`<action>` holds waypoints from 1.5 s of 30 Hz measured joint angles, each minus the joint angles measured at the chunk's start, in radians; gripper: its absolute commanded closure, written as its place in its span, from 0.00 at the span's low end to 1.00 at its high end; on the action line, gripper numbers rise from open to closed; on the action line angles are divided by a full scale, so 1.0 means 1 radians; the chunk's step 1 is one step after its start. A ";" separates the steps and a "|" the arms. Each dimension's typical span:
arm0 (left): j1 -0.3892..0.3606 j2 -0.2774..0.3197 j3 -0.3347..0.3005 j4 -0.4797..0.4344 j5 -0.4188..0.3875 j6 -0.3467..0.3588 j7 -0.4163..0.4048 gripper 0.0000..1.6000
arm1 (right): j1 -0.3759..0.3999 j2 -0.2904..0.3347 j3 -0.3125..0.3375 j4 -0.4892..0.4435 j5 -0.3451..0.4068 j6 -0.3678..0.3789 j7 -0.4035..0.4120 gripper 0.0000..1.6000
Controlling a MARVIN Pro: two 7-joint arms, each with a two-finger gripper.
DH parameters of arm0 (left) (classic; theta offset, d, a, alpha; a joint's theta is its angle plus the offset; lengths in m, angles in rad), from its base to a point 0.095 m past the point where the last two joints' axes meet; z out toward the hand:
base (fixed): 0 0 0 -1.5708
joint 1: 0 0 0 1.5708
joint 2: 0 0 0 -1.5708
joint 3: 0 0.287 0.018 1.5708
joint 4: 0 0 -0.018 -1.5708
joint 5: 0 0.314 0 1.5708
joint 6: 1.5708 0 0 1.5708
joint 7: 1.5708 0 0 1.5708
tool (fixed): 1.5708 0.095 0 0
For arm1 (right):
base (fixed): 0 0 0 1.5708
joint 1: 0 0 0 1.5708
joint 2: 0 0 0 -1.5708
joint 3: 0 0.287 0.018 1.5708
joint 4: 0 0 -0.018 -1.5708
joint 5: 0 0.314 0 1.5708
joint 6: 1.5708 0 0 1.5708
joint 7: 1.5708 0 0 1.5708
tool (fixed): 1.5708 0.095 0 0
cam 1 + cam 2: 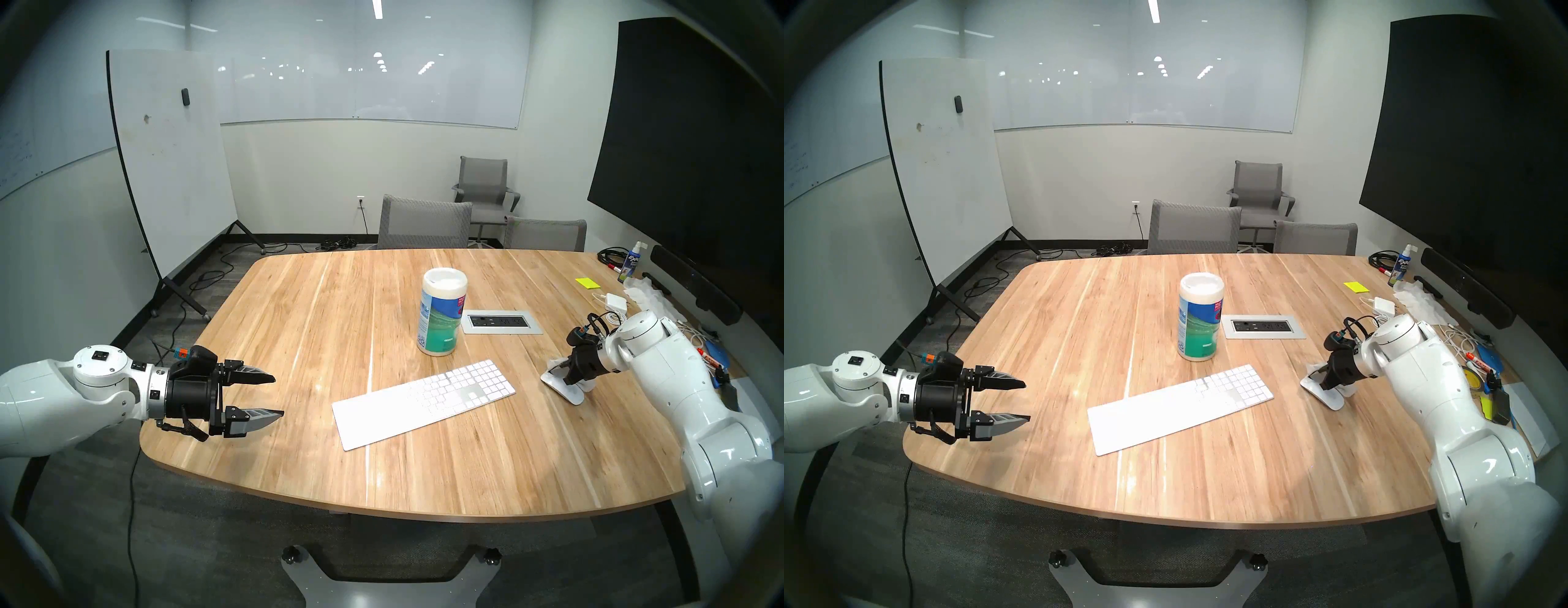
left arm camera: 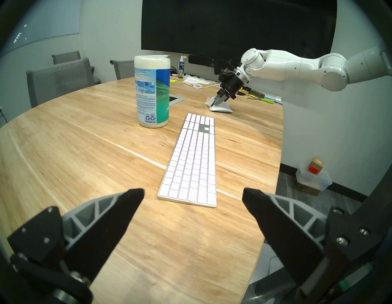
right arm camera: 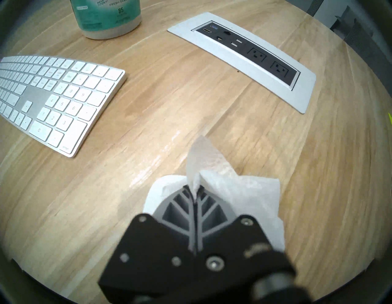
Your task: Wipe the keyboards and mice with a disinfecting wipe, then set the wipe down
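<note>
The white keyboard (image 1: 424, 403) lies at an angle near the middle of the wooden table (image 1: 297, 322), also seen in the left wrist view (image 2: 192, 161). To its right sits the white mouse (image 1: 568, 394). My right gripper (image 1: 570, 378) points down onto the mouse, shut on a crumpled white wipe (image 3: 222, 169) that is pressed against the mouse's top. Most of the mouse is hidden under the wipe and fingers (image 3: 180, 210). My left gripper (image 1: 278, 395) hovers open and empty over the table's left edge, well away from the keyboard.
A tall wipes canister (image 1: 441, 314) stands behind the keyboard, next to a recessed power panel (image 1: 500, 321). A charger brick (image 1: 615, 302), cables, markers, a spray bottle (image 1: 630, 261) and tissues crowd the table's right edge. Grey chairs (image 1: 424, 225) stand at the far side.
</note>
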 measured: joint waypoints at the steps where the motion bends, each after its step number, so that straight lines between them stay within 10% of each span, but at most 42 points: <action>1: 0.000 0.000 0.000 0.000 0.000 0.000 0.000 0.00 | 0.000 0.001 0.000 0.000 0.000 -0.001 0.001 1.00; 45: -0.003 0.000 0.003 0.000 0.000 0.000 0.000 0.00 | -0.168 0.152 0.105 -0.169 0.050 0.020 0.176 1.00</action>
